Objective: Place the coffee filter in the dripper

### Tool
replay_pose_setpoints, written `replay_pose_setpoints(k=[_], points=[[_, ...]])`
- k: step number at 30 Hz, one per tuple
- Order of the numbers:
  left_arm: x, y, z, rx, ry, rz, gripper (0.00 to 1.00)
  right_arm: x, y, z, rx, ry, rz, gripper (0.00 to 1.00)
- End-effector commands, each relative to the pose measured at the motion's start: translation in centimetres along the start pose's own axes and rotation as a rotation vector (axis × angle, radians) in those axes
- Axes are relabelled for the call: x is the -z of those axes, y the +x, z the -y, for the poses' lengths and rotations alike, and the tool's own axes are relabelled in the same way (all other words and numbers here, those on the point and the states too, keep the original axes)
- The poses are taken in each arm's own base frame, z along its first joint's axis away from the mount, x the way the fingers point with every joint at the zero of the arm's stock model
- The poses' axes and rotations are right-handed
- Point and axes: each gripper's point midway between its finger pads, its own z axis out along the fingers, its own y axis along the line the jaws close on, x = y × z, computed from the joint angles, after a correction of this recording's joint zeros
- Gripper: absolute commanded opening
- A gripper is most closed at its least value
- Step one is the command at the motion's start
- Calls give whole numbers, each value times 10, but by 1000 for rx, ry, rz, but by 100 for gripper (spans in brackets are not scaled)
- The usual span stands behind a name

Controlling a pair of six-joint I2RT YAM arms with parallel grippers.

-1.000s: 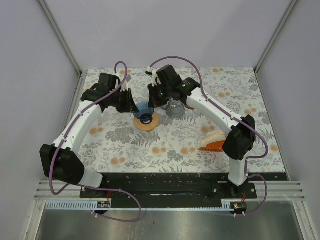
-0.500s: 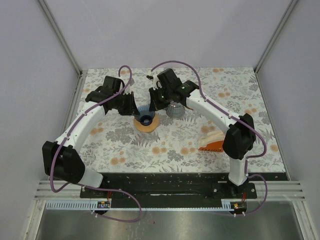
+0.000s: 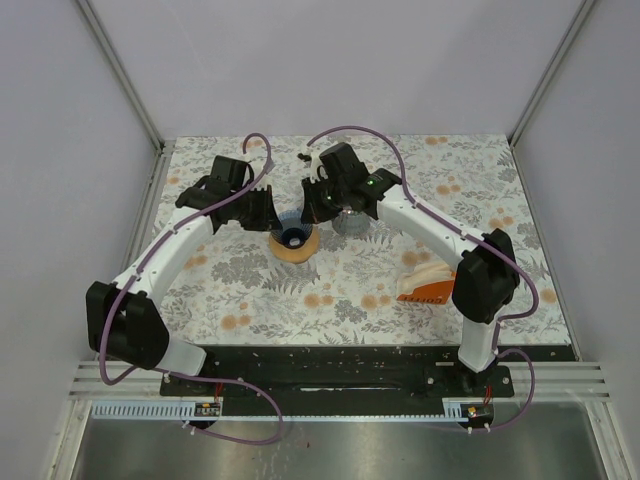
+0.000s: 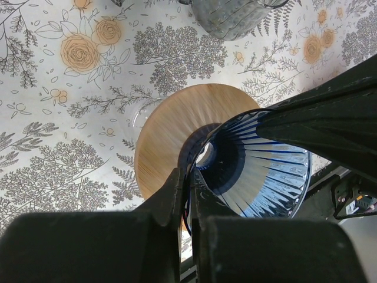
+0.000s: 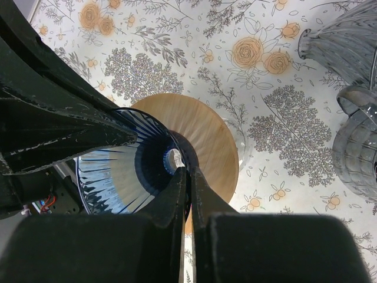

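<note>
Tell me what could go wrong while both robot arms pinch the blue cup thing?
1. Both pairs of jaws are shut on the thin glass rim of the dripper. If the arms pull different ways, it might crack or slip out.
2. The grey glass jug stands close to the right arm and could get bumped.
3. The dripper looks empty, and no jaws are free to fetch a filter.

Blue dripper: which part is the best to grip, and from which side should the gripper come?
Take the blue dripper by its thin top rim, coming down from above with one finger inside the cone and one outside. The cone looks too wide for the jaws, and the wooden base disc lies flat. The left gripper and right gripper pinch the rim so.
</note>
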Motion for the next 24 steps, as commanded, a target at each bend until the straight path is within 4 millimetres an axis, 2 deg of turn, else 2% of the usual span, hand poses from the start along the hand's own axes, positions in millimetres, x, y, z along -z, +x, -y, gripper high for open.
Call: replay_pose_setpoints(k=[1,8,11,17,21,23,24], points=[[-18,58,-19,-72,-26,-201,0,-20,55,43,-8,120,-180,0],[-29,75,-30,-69,-38,-253,0,-25,72,46,-29,119,-222,0],[-23,61,-23,-86,-27,-224,0,-23,67,45,-28,117,-207,0],[-6,20,-2,-124,10,-139,0,-18,46,34,-27,94,-158,0],[-1,11,1,-135,10,-118,0,-18,39,33,-24,91,-138,0],[0,8,2,-142,10,-110,6,-18,36,29,-28,84,-133,0],[2,6,3,-145,9,-101,13,-18,33,29,-32,83,-125,0]])
